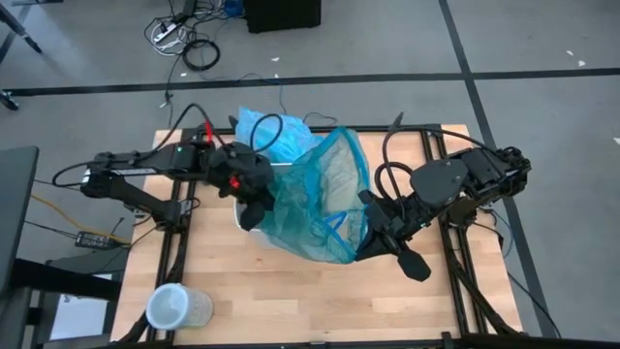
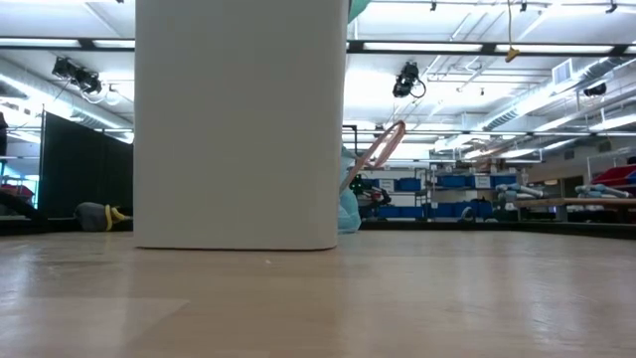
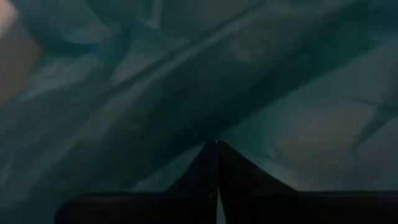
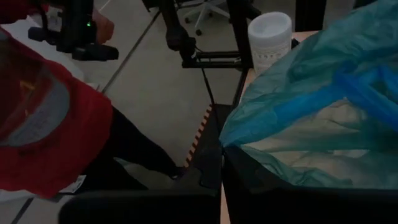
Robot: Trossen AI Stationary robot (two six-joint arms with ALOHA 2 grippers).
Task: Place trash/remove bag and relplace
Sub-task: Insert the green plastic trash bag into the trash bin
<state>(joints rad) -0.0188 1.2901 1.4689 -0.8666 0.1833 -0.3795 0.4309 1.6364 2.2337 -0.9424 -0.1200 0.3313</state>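
Observation:
A dark teal-green plastic bag is spread open between my two grippers, above a white bin at the table's middle. My left gripper is shut at the bag's left side, and teal plastic fills its wrist view. My right gripper is shut at the bag's right side. The light sky-blue bag lies crumpled at the table's far edge, behind the left gripper. Pale shapes show through the teal plastic; whether they are trash, I cannot tell. My left gripper is shut with the teal bag's plastic draped right at its fingertips. The plastic itself hides the exact place of contact, so which part it has does not show. The bag's mouth rises to the right from there. My right gripper holds the teal bag at its right rim, where the edge runs down into the shut fingers. The fingers reach in from the table's right side, slanting slightly down. The bag's wall stands up from the hold, with a blue drawstring band across it.
A round clear-white container stands at the table's near left corner. Black frame rails run along both sides of the table. The bare wooden top lies in front of the bin. Cables lie on the floor beyond the far edge.

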